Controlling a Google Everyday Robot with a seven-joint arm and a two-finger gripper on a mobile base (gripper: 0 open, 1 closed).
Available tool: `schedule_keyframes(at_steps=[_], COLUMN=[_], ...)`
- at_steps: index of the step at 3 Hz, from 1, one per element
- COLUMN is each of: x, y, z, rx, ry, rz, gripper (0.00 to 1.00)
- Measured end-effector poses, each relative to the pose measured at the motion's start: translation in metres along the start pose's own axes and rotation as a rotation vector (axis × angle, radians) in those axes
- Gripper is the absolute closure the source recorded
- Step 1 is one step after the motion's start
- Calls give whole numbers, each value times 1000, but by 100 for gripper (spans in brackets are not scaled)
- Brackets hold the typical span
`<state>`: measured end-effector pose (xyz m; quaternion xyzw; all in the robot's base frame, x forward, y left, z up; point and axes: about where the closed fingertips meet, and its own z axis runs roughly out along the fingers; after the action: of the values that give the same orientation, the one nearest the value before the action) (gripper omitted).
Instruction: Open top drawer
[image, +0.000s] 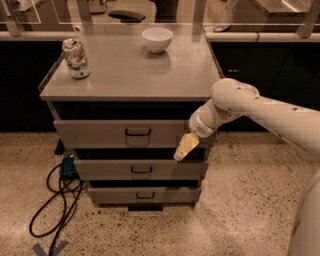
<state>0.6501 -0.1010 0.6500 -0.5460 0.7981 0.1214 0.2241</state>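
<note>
The top drawer (100, 134) is a wide grey front panel under the cabinet top, with a small black loop handle (137, 132) at its centre. It stands slightly out from the cabinet, with a dark gap above it. My gripper (183, 148) hangs from the white arm in front of the drawer's right end, to the right of and a little below the handle, pointing down-left. It is not on the handle. Two shorter grey drawers (140, 170) sit below.
On the cabinet top (130, 70) stand a crumpled can (75, 58) at the left and a white bowl (157, 39) at the back. A black cable (57, 202) and a blue plug lie on the floor at the left.
</note>
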Motion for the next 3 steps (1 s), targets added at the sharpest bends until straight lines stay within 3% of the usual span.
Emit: schedule_keyframes(at_steps=[1, 3], x=[0, 0], y=[0, 0], z=[0, 0], rx=[0, 0], ry=[0, 0], rz=[0, 0], gripper=[0, 42])
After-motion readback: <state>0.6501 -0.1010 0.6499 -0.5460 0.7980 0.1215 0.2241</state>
